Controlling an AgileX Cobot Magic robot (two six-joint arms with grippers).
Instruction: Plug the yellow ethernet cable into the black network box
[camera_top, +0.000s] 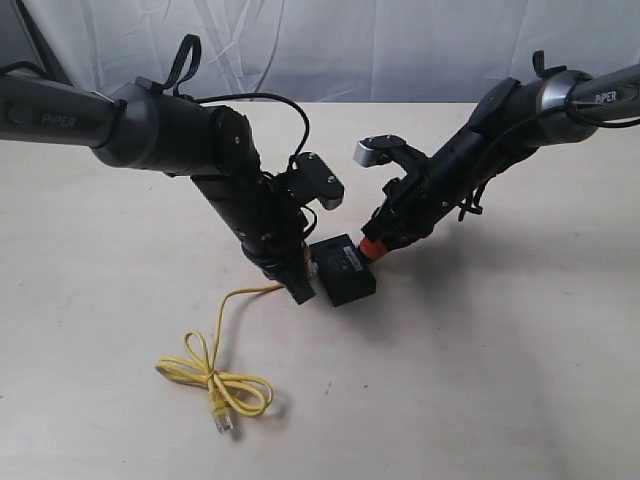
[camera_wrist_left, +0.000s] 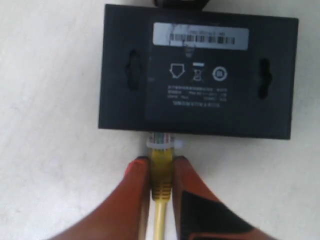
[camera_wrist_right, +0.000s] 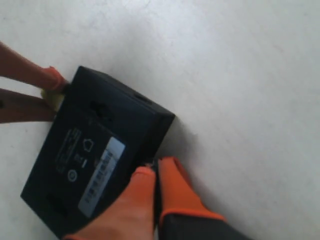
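The black network box (camera_top: 342, 268) lies flat mid-table, its pale label strip (camera_wrist_left: 200, 36) facing up. My left gripper (camera_wrist_left: 161, 164) is shut on the yellow ethernet cable (camera_wrist_left: 161, 175) just behind its clear plug (camera_wrist_left: 161, 142). The plug's tip meets the box's (camera_wrist_left: 197, 70) near side; I cannot see how deep it sits. The cord trails to a knotted loop (camera_top: 215, 380) and a free plug (camera_top: 222, 420). My right gripper (camera_wrist_right: 156, 169) is shut with nothing between its fingers, and its tips press against the opposite side of the box (camera_wrist_right: 100, 155).
The pale tabletop (camera_top: 500, 380) spreads around the box. A white cloth backdrop (camera_top: 350, 50) hangs behind the table. Both arms (camera_top: 150, 130) lean in from the left and right over the middle.
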